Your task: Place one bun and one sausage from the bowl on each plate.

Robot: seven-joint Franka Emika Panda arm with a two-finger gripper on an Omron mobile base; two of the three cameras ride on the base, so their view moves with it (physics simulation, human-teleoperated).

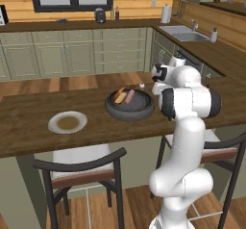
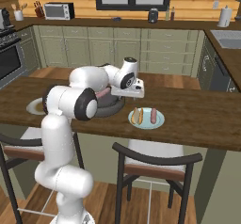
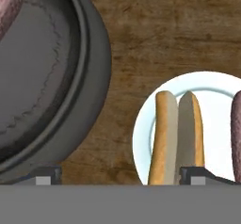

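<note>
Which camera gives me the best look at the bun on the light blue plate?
The hand view: the bun is close up, its split and both halves plain, beside the sausage on the plate. The right base view shows the bun small but whole. In the left base view the arm stands where that plate would be.

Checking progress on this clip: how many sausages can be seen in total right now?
2. One sausage lies on the light blue plate beside a bun; the other sausage sits in the dark bowl. The arm may hide more.

Matt dark bowl, wooden counter
</note>
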